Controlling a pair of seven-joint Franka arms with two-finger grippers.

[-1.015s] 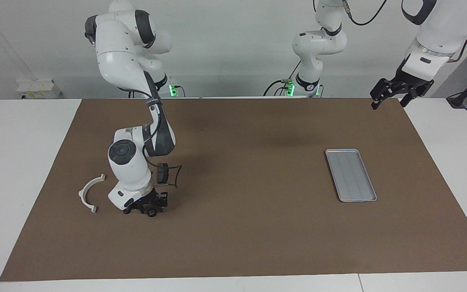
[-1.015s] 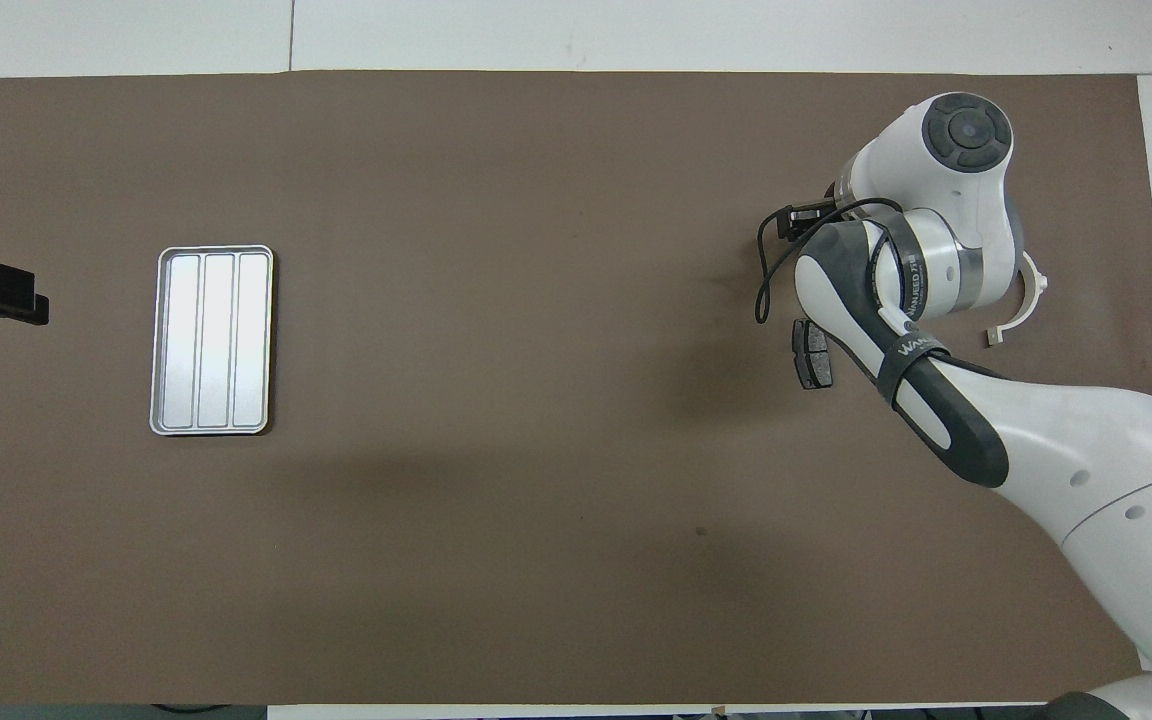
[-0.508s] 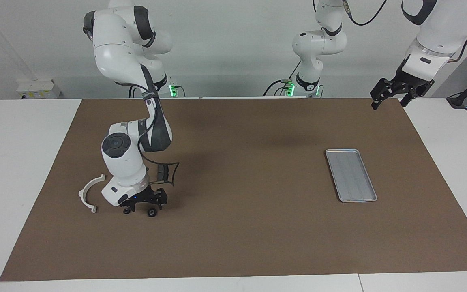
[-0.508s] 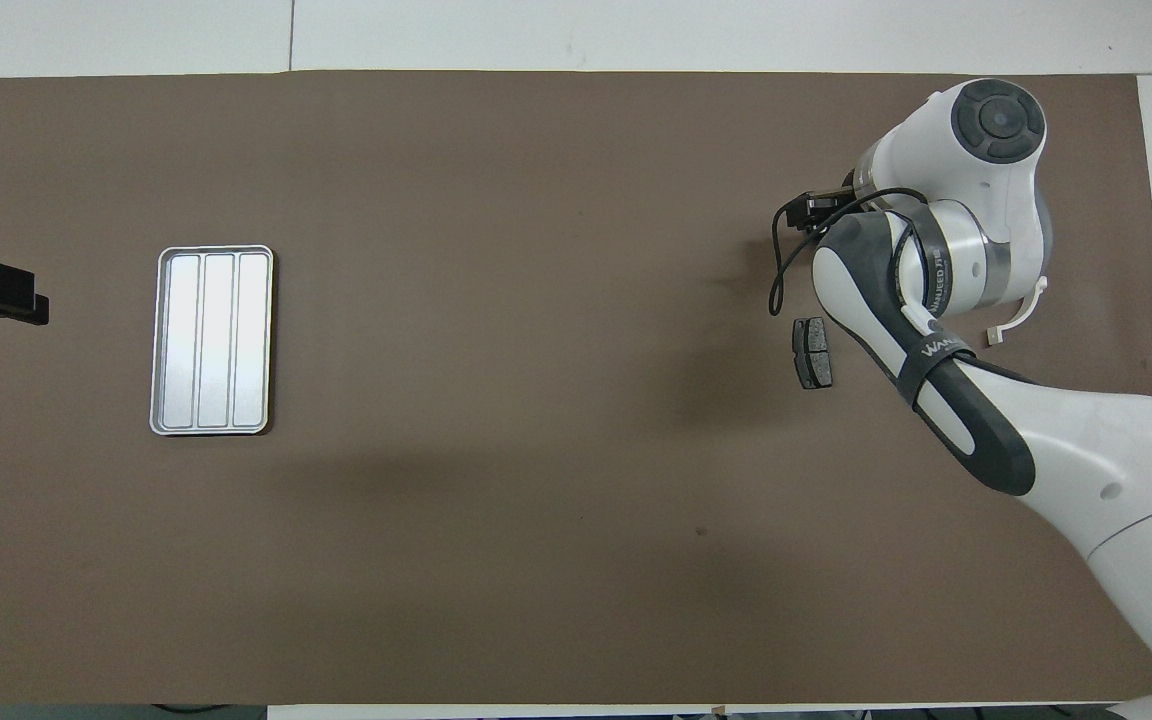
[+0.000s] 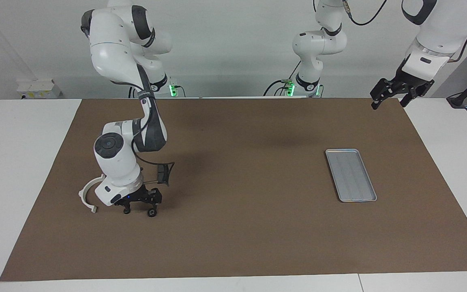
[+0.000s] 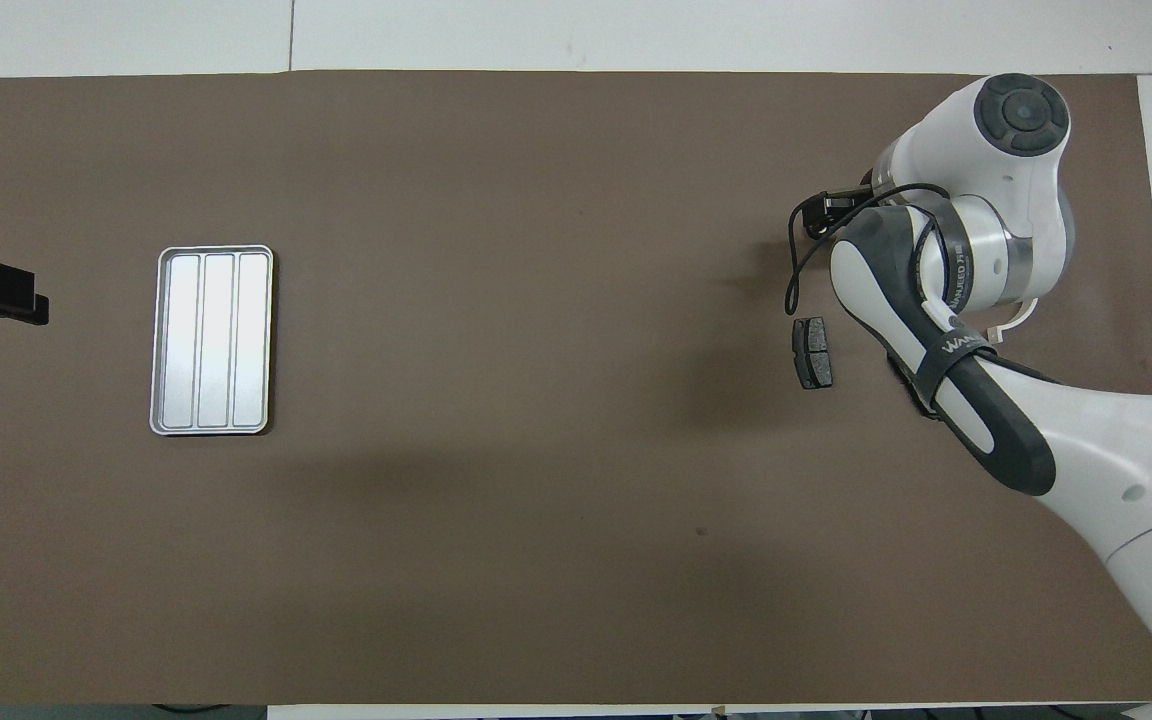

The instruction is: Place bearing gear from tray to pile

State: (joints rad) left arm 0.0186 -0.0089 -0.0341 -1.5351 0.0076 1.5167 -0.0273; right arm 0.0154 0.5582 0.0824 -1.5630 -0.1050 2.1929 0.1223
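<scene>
The right gripper (image 5: 138,209) has lifted beside the white half-ring plastic bracket (image 5: 88,194), fingers spread and empty. The left gripper (image 5: 390,101) waits over the brown mat, fingers apart. A bearing gear is visible; it is probably hard and slippery, so clamp across its rim.

On the right arm (image 6: 946,330), seen in the overhead view, white lettering is printed along a dark band and on the grey ring at the wrist. It appears to begin "WAN", but the rest cannot be made out. No other text is readable.
</scene>
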